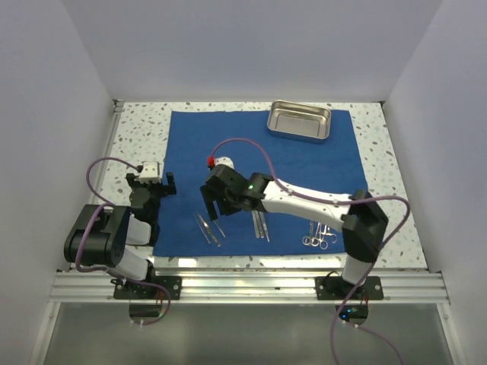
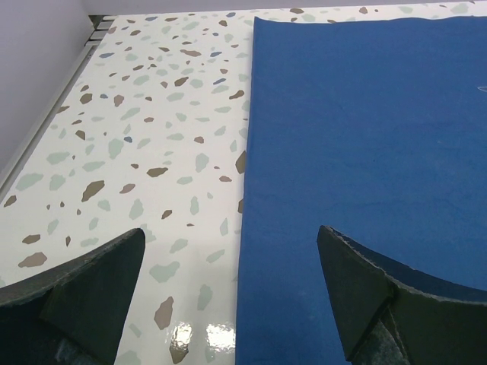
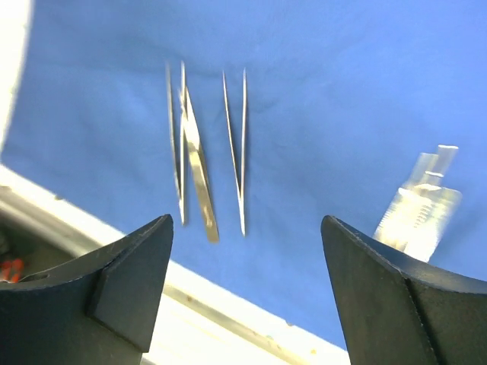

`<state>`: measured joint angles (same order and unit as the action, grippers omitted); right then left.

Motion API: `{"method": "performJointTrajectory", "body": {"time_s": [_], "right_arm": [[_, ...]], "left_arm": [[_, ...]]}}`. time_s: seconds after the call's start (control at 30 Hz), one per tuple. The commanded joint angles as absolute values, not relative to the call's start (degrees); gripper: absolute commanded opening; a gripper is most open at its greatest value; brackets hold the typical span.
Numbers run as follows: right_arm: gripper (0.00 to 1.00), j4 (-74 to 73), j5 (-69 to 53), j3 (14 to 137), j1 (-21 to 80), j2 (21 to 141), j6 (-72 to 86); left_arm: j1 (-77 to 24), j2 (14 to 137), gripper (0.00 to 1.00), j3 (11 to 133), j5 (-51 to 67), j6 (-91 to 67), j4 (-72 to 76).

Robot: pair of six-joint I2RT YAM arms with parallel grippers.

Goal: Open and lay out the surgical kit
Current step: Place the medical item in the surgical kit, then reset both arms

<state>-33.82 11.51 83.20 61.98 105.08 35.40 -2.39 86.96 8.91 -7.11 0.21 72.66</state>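
Right, the blue cloth (image 1: 259,175) lies spread flat on the speckled table (image 1: 137,129), with bare tabletop showing along its left, right and upper edges. The steel tray (image 1: 299,122) sits at the cloth's upper right corner, well apart from the tools. At lower centre the right gripper (image 1: 212,207) hangs over the tweezers (image 1: 207,227), jaws spread wide, nothing between them. Its wrist view shows those tweezers lying loose on the blue, near the cloth's lower edge, metal rail (image 1: 251,262) just beyond. Scalpel handles, a separate set (image 1: 260,225), lie just right of them, and the ring-handled forceps (image 1: 319,237) rest at lower right beside the right arm (image 1: 358,228). The left gripper (image 1: 152,181) is wide open and empty, straddling the cloth's left edge, one finger over terrazzo, one over blue. Plenty of open cloth through the middle
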Motion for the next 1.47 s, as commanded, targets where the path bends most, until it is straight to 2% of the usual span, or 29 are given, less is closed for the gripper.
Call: {"method": "performJointTrajectory", "body": {"time_s": [0.0, 0.1, 0.23, 0.53, 0.6, 0.63, 0.87, 1.27, 1.43], "right_arm": [[0.83, -39.89, 17.38, 86.48, 62.23, 94.68, 32.70], [0.88, -44.29, 24.31, 87.01, 62.23, 87.56, 31.91], [0.91, -47.36, 30.04, 80.88, 62.31, 76.23, 31.81], [0.91, -70.81, 31.46, 74.27, 62.23, 43.88, 43.23], [0.99, -72.85, 31.99, 74.62, 62.31, 40.18, 45.78], [0.99, -74.95, 32.25, 75.75, 62.23, 37.82, 46.75], [0.99, -79.19, 35.15, 79.80, 62.31, 37.70, 47.81], [0.98, -73.22, 36.21, 76.73, 62.31, 38.23, 45.53], [0.99, -71.19, 36.74, 77.60, 62.31, 43.22, 42.37]], "left_arm": [[-2.55, 86.22, 1.00, 9.93, -7.47, 1.05, 76.64], [-2.55, 86.40, 1.00, 9.76, -7.47, 0.97, 77.34], [-2.55, 86.57, 1.00, 9.67, -7.47, 0.97, 77.61], [-2.55, 86.57, 1.00, 9.67, -7.47, 0.97, 77.70], [-2.55, 86.57, 1.00, 9.75, -7.56, 0.97, 77.70], [-2.55, 86.66, 1.00, 9.76, -7.47, 0.97, 77.70], [-2.55, 86.66, 1.00, 9.75, -7.47, 0.97, 77.61], [-2.55, 86.66, 1.00, 9.76, -7.56, 0.97, 77.61], [-2.55, 86.66, 1.00, 9.76, -7.56, 0.97, 77.61]]}}
